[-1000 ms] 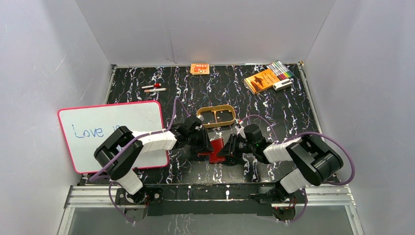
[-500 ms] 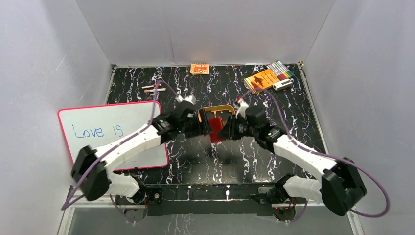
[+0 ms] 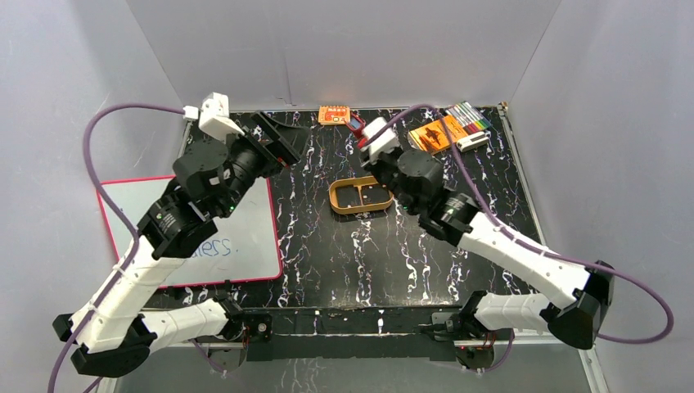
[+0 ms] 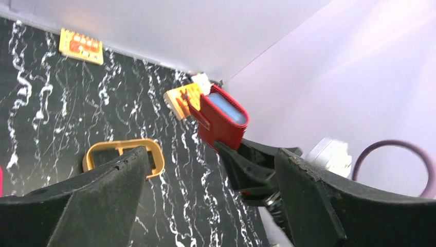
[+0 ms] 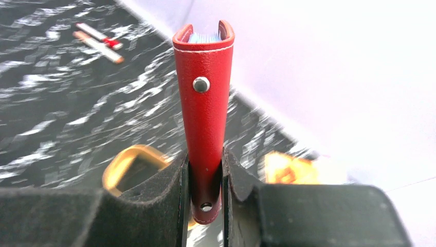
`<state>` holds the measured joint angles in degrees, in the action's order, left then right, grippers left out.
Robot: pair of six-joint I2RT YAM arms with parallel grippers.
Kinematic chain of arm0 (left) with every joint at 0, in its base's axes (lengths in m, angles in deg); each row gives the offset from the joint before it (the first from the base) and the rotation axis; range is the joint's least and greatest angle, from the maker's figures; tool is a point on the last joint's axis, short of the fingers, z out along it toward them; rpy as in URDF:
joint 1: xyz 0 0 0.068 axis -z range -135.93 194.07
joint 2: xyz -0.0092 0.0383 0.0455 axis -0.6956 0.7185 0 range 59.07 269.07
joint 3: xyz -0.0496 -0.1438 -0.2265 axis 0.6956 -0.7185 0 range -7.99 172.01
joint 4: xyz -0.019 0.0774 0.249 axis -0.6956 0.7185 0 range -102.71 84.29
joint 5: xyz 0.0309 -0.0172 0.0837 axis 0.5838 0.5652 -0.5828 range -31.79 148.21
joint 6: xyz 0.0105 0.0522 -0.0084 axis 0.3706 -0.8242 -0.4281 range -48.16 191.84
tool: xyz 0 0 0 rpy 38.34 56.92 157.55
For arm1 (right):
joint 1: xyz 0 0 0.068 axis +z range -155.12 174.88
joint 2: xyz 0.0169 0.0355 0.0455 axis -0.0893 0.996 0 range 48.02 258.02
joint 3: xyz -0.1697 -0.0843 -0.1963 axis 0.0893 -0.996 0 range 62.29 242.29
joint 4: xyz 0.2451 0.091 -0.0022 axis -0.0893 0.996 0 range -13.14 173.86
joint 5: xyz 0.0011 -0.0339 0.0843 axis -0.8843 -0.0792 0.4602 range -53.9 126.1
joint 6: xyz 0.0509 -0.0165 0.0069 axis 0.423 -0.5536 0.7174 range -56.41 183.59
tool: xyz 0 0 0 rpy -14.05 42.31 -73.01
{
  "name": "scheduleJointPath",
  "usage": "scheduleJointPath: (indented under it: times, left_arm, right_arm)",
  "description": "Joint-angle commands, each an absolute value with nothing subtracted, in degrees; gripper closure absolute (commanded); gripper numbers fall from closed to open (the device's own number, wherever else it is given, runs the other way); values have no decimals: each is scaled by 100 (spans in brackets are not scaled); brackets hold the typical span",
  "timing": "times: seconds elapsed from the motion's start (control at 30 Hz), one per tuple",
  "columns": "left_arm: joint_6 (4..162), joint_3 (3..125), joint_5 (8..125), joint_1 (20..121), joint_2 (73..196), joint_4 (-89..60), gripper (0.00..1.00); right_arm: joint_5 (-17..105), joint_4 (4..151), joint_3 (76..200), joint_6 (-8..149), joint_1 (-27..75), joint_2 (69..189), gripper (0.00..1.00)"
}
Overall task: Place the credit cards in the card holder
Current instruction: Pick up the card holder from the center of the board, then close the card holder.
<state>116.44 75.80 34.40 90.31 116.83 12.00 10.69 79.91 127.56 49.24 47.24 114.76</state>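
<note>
The dark red card holder (image 5: 203, 113) stands folded and upright, high above the table, with my right gripper (image 5: 205, 190) shut on its lower end. Light blue credit cards (image 5: 204, 37) peek out of its top edge. In the left wrist view the card holder (image 4: 221, 123) shows a light blue card (image 4: 226, 108) inside it. From above, the card holder (image 3: 356, 124) is near the back wall at my right gripper (image 3: 366, 137). My left gripper (image 3: 282, 143) is open and empty, raised to the left of the card holder and apart from it, its fingers (image 4: 103, 200) spread wide.
A tan oval tray (image 3: 360, 196) lies mid-table. A whiteboard (image 3: 237, 246) lies at the left. An orange packet (image 3: 334, 115) is at the back wall. An orange booklet (image 3: 438, 133) and markers (image 3: 470, 117) sit back right. Two pens (image 5: 97, 41) lie back left.
Both arms rose from the table's centre toward the back. My left gripper let go of the card holder, opened wide and swung left. The right gripper carried the card holder up.
</note>
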Motion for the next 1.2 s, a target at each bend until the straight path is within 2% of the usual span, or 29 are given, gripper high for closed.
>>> scheduleJointPath:
  times: [0.0,0.17,0.33,0.5,0.87,1.1,1.17]
  left_arm:
    - [11184,7957,3444,9038,11748,1035,9]
    - [11139,7595,4332,9038,11514,207,9]
    - [11386,7289,5052,9035,11479,-114,9]
    - [11388,7254,5472,9039,11582,-458,9]
    - [11489,7152,5906,9039,12013,-977,9]
    - [11565,7238,5508,9035,12284,-1015,14]
    - [11620,7216,5503,9037,12308,-1199,20]
  right_arm:
    - [-483,4830,12724,944,5191,11745,100]
    - [-202,2333,12074,-1499,5400,11919,100]
    - [300,1080,11660,-3011,5643,11951,100]
    - [578,905,11384,-3587,5790,11837,100]
    - [444,902,11407,-3773,6009,11882,100]
    - [404,848,11476,-3880,6169,11940,100]
    - [397,857,11476,-3895,6187,11950,100]
